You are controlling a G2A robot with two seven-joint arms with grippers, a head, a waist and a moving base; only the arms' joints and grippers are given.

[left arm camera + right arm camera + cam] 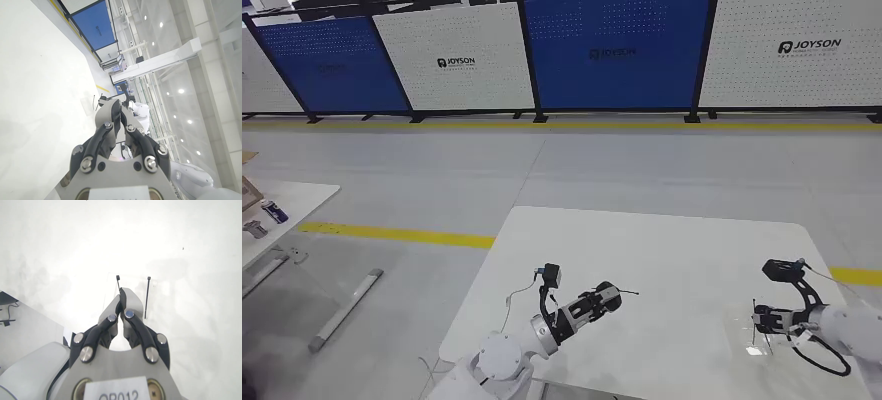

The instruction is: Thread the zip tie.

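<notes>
Clamping a zip tie point(118, 282) in the right gripper point(121, 293), second tie point(147, 297) lying nearby on table point(56, 237), clenching left gripper point(118, 106).

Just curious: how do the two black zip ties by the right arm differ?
The right gripper pinches the held zip tie in its jaws; the loose zip tie lies on the table. The held one is partly hidden; the loose one shows whole. Both are black and straight.
</notes>
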